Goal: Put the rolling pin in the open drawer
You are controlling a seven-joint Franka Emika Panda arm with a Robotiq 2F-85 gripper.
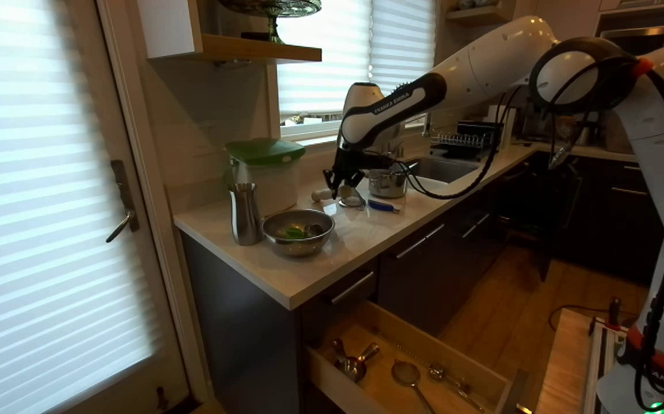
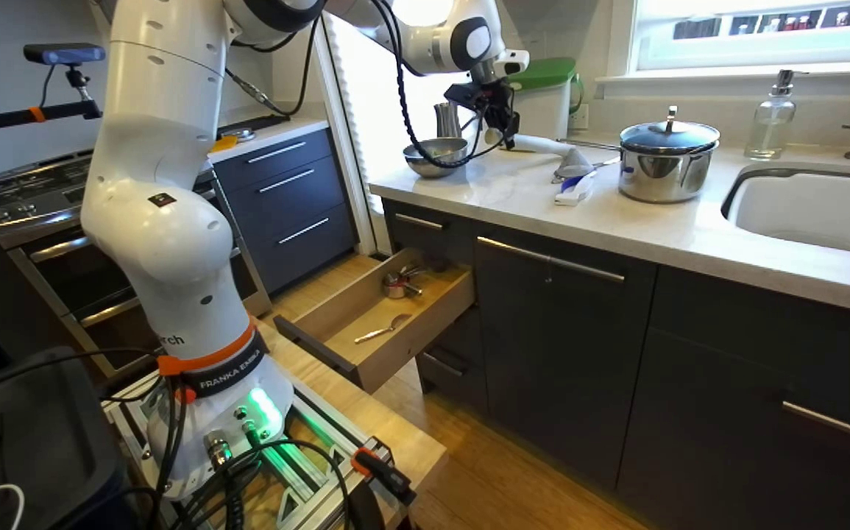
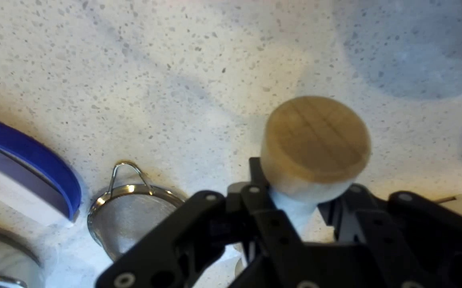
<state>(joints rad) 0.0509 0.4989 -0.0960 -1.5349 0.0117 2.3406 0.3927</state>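
Wrist view gives me the flat wooden end of the rolling pin point(image 3: 317, 144) facing the lens, with my black fingers point(image 3: 271, 220) standing on either side of its narrower neck. They clench that neck, though the thick end covers the spot where they meet it. Under all this is the speckled pale desk point(image 3: 199, 52). To one side lies a mesh strainer point(image 3: 127, 218) with a wire loop, and near it a blue and white tool point(image 3: 51, 166). In an exterior view I see the rolling pin stretched sideways at the desk, its far end next to the strainer; I can't judge whether its underside rests on the surface. A lidded pot point(image 2: 664, 177) stands near the strainer. Toward the desk's corner a metal bowl point(image 1: 297, 247) with something green inside sits just beside a tall steel cup point(image 1: 245, 218), a green-lidded container point(image 1: 274, 181) behind them. In both exterior views the open drawer point(image 2: 421, 335) juts out below the desk, well apart from the rolling pin, with metal utensils point(image 1: 352, 371) inside
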